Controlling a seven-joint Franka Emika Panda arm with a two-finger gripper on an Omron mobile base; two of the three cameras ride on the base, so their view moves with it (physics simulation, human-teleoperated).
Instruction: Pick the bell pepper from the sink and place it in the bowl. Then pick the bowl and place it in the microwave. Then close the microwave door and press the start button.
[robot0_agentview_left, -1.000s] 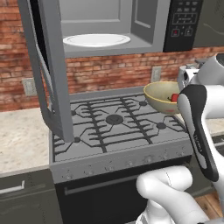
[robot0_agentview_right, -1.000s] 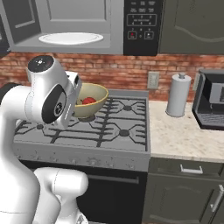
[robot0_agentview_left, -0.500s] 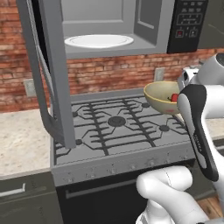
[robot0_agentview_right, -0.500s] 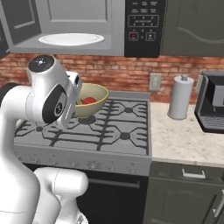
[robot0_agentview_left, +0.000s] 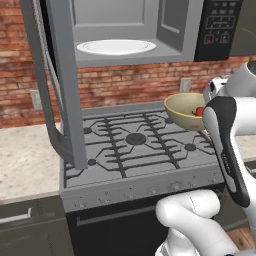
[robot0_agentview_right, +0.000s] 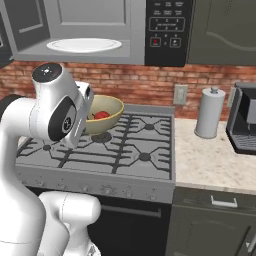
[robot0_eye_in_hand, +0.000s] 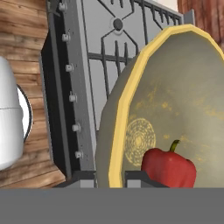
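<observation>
No brand or writing can be read: the keypad on the microwave carries only small marks too fine to make out, plus red and pale buttons.

The pincer is closed on the rim of the bowl; in the hand view its two dark fingertips sit either side of the yellow edge, one outside the wall and one inside. The bowl is held up off the stove, above the grates on the arm's side, in both base views. The bell pepper lies inside the bowl, on the bottom just beside the inner fingertip, its green stem pointing away from the pincer. In the right base view the pepper shows as a red lump over the bowl's rim.

The microwave hangs above and ahead of the pincer, with the microwave door swung wide open, well apart from the bowl on the far side of the stove. The white turntable plate lies bare in the cavity.

Against the earlier frames, bowl, pepper and arm stand in the same places in the base views; stove, microwave and door have shifted slightly to the right.

To the right of the pincer, a paper towel roll and a dark coffee machine stand on the counter.
</observation>
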